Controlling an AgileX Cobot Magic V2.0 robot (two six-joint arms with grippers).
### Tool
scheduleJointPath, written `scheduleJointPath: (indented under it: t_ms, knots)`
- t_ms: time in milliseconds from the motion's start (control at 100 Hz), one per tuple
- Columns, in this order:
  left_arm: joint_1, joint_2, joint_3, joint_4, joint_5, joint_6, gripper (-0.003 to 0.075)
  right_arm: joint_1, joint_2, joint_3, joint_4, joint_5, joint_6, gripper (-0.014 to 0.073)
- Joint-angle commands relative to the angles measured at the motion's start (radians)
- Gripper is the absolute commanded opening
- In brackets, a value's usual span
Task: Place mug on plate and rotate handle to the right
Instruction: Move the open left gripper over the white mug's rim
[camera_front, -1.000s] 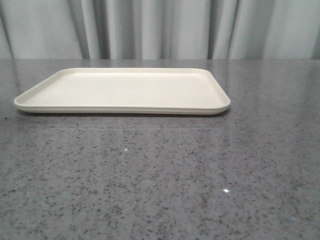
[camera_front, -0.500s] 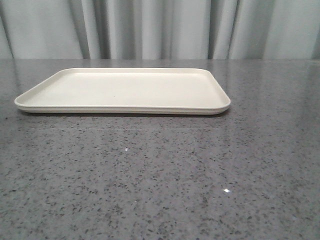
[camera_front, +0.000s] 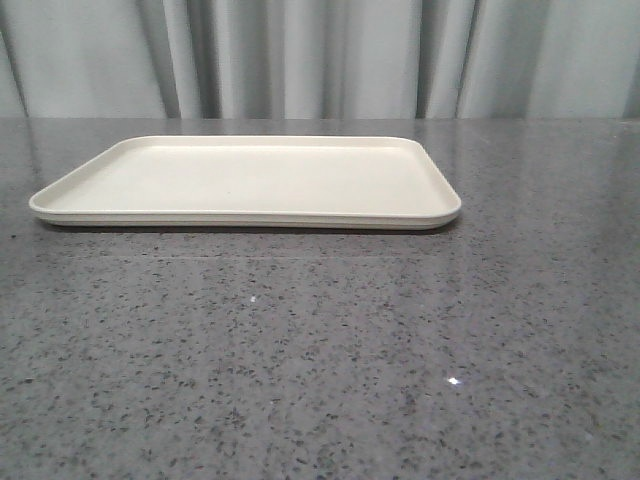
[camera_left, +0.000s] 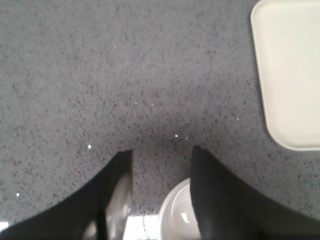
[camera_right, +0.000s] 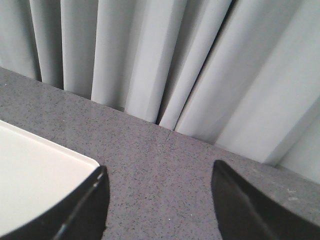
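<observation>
The left gripper (camera_left: 161, 152), jaws apart and holding nothing, is the arm nearer to the mug (camera_left: 176, 216), whose white rim shows just under its fingers at about 5 o'clock, while the bare plate (camera_left: 287, 75) lies well apart toward 2 o'clock.

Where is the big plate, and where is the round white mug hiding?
plate (camera_front: 250, 180), front view, on its bare flat middle.
mug (camera_left: 176, 220), left wrist view, on its white rim, partly behind the left end effector's finger.
</observation>
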Motion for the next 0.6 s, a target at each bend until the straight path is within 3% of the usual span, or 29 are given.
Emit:
scheduleJointPath:
  t_ms: [0, 250, 590]
  knots:
    - [0.0, -0.013, 0.042, 0.008, -0.005, -0.007, 0.0283, 0.002, -0.008, -0.035, 0.009, -0.068, -0.008, 0.0458]
    - [0.0, -0.033, 0.198, 0.042, -0.005, 0.017, 0.0283, 0.002, 0.001, -0.035, 0.009, -0.067, -0.008, 0.0458]
    - [0.0, -0.071, 0.204, 0.052, -0.005, 0.017, 0.0283, 0.002, 0.009, -0.035, 0.009, -0.064, -0.008, 0.0458]
